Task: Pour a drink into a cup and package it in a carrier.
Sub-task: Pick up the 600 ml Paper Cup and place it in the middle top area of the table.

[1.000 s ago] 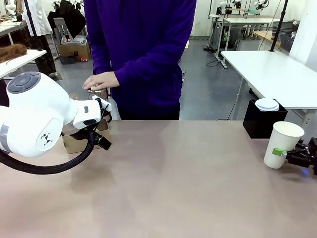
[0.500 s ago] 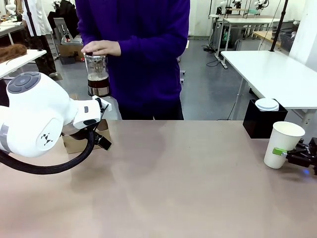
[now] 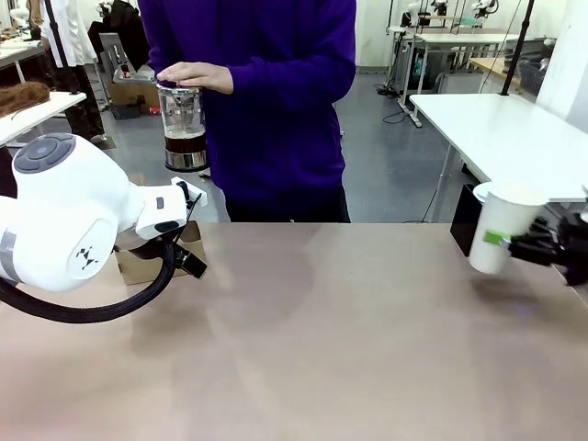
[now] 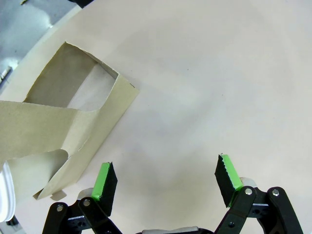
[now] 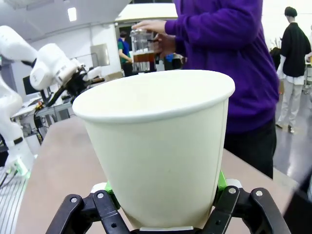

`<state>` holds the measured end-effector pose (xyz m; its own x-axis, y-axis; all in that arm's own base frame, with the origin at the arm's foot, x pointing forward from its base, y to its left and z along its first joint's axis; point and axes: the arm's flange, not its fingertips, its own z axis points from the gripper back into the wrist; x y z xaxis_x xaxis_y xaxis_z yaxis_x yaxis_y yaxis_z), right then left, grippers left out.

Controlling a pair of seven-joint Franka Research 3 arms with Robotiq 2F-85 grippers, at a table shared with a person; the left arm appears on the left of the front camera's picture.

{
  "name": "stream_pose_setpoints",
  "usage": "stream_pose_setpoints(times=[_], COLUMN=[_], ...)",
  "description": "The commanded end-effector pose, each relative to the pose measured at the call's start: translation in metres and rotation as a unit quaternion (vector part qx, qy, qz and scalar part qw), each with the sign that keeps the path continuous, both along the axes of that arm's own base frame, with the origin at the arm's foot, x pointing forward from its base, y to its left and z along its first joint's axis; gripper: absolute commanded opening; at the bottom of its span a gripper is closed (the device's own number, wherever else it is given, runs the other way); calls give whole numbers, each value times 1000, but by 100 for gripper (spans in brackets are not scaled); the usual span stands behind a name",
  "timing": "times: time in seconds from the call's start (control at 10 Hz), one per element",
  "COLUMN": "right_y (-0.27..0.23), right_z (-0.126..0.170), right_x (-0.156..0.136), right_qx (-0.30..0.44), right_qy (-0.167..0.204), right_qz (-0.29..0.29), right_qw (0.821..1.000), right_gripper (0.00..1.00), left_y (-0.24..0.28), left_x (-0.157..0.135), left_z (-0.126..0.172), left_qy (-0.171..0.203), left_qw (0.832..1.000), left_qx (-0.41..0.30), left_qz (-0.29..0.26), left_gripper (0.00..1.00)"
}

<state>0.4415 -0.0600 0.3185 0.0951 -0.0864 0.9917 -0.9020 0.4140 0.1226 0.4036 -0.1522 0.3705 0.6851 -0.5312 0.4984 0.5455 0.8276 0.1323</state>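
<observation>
A person in a purple top holds the glass jug of dark drink in the air at the far left, one hand on its lid. My right gripper is shut on the white paper cup, which hangs above the table's right edge. The right wrist view has the cup upright and empty-looking between my fingers, with the jug beyond it. My left gripper stands open over bare table beside the brown cardboard carrier. The left arm partly hides the carrier in the front view.
A black box stands at the table's far right, just behind the lifted cup. My bulky left arm fills the near left. The tan table spreads wide between the arms.
The right gripper has lifted the cup off the table and carried it up and leftward. The person has raised the jug from behind the left arm to chest height.
</observation>
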Motion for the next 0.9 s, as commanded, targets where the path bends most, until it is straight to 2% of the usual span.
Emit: stream_pose_setpoints(times=[0.0,0.3,0.6,0.8], right_y=[58,149,208,220], right_z=[22,15,-21,-46], right_x=[27,67,104,117], right_qx=[2,8,2,-2], right_qy=[33,51,28,12], right_qz=[-3,-3,-26,-32], right_qw=[999,999,999,999], right_gripper=[80,80,80,80], left_y=[1,1,1,1], left_x=[0,0,0,0], left_z=[0,0,0,0], left_qy=[0,0,0,0], left_qw=[1000,1000,1000,1000], left_qx=[-1,-1,-1,-1], left_qz=[1,1,1,1], left_gripper=[100,100,100,100])
